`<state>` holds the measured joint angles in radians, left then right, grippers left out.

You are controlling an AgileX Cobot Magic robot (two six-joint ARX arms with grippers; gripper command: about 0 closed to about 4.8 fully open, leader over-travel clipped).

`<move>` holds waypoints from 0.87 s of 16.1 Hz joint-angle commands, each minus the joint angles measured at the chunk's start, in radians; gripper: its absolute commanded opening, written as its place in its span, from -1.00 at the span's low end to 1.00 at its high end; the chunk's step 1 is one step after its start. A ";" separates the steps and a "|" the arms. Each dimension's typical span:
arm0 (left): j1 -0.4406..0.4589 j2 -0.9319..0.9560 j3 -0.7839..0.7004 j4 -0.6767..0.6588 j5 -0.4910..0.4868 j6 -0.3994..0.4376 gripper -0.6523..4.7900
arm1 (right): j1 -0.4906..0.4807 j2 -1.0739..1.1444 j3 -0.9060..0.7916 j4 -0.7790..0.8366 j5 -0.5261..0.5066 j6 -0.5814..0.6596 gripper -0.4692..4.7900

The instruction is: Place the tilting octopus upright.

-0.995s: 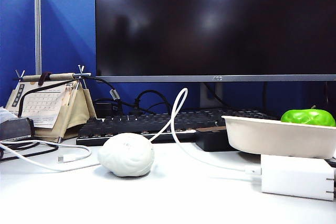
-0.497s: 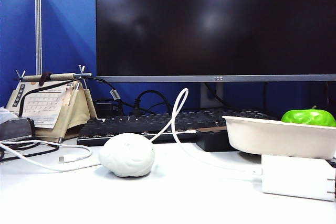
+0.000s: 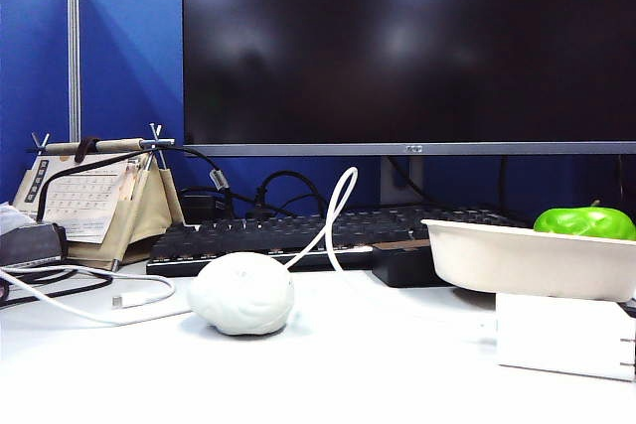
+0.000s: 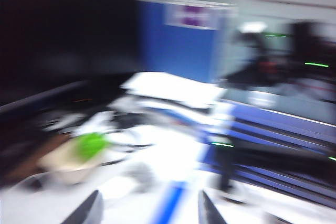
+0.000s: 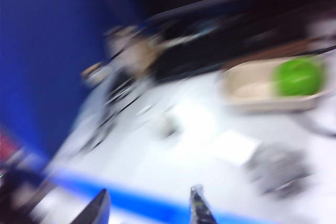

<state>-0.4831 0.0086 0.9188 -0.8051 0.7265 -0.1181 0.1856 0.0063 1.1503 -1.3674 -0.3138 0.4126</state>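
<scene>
Both hands, the left hand [image 4: 149, 211] and the right hand [image 5: 149, 208], hang released and empty, high above the white surface [image 3: 328, 364]. No small light-gray plush octopus shows for sure. Find it first, then grab softly.

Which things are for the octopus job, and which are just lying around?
Job: blurry gray lump, probably the octopus; left gripper and right gripper, above the table, jaws open.
Lying about: brain-shaped ball, keyboard, green apple, white charger.
</scene>
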 commanded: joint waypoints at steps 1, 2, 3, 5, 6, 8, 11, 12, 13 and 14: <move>0.001 -0.001 -0.017 0.005 -0.352 0.017 0.05 | -0.063 -0.002 -0.061 0.106 0.198 -0.185 -0.07; 0.001 -0.001 -0.038 0.006 -0.468 0.017 -0.03 | -0.079 -0.002 -0.093 0.139 0.247 -0.216 -0.07; 0.001 -0.001 -0.058 0.007 -0.540 0.017 -0.09 | -0.093 -0.002 -0.137 0.194 0.278 -0.221 -0.07; 0.001 0.000 -0.140 0.076 -0.554 0.017 -0.11 | -0.105 -0.003 -0.243 0.320 0.278 -0.220 -0.07; 0.001 0.000 -0.183 0.122 -0.554 0.017 -0.11 | -0.105 -0.003 -0.303 0.387 0.274 -0.220 -0.07; 0.001 0.000 -0.269 0.235 -0.554 0.017 -0.35 | -0.104 -0.003 -0.416 0.492 0.270 -0.219 -0.07; 0.001 0.000 -0.421 0.427 -0.558 0.104 -0.70 | -0.104 0.002 -0.577 0.681 0.271 -0.203 -0.07; 0.001 0.000 -0.450 0.439 -0.559 0.113 -0.77 | -0.104 0.001 -0.605 0.740 0.270 -0.203 -0.07; 0.001 0.000 -0.475 0.445 -0.570 0.122 -0.78 | -0.104 0.000 -0.631 0.788 0.271 -0.203 -0.07; 0.001 0.000 -0.494 0.446 -0.583 0.139 -0.78 | -0.104 0.000 -0.651 0.825 0.270 -0.203 -0.12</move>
<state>-0.4831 0.0082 0.4358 -0.3775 0.1612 -0.0051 0.0814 0.0059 0.5083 -0.5949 -0.0448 0.2054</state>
